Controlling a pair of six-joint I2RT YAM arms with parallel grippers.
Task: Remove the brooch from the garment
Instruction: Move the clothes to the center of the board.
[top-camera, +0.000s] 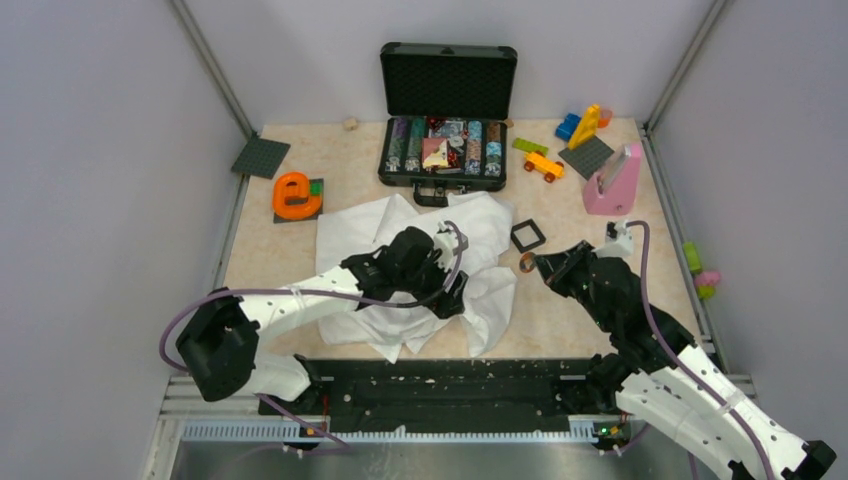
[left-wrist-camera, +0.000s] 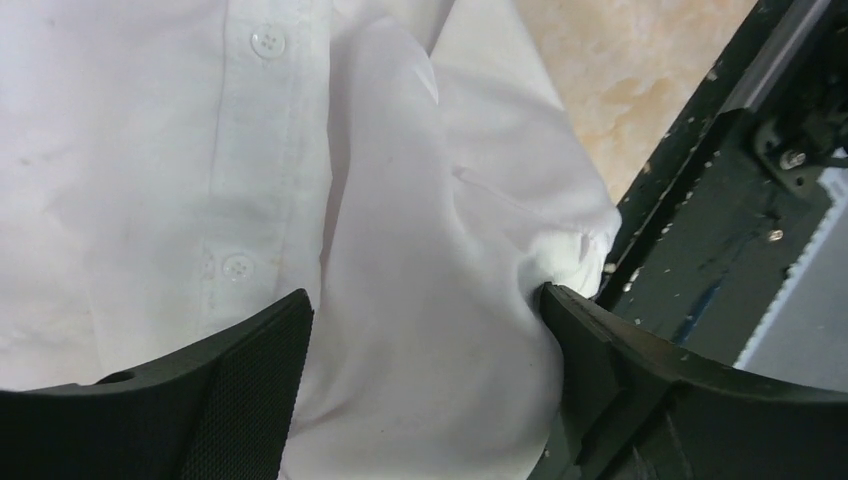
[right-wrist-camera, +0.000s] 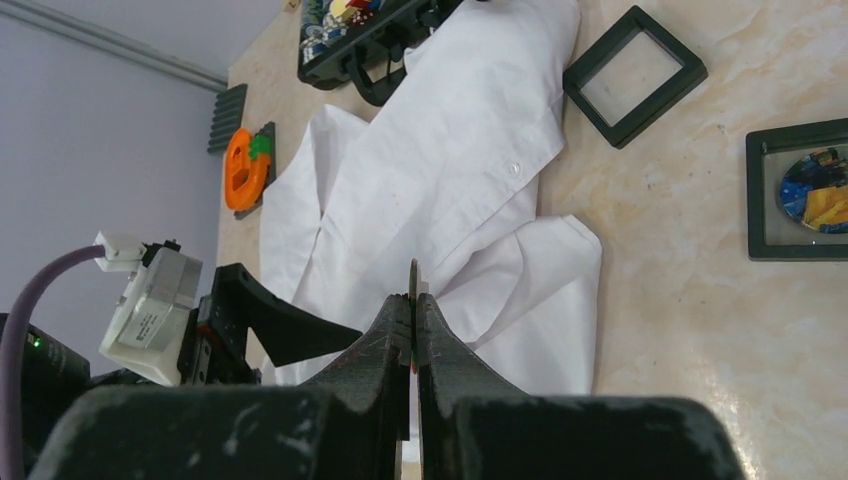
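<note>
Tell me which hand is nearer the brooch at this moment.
Right. The right hand is shut on the brooch, holding it just off the shirt edge. The left hand sits open on the shirt, cloth between its fingers, away from the brooch.

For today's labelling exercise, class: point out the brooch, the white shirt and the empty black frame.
brooch (right-wrist-camera: 413, 282): right wrist view, its thin upright edge.
white shirt (top-camera: 350, 232): top external view, flat upper-left part.
empty black frame (right-wrist-camera: 635, 75): right wrist view, clear middle pane.
</note>
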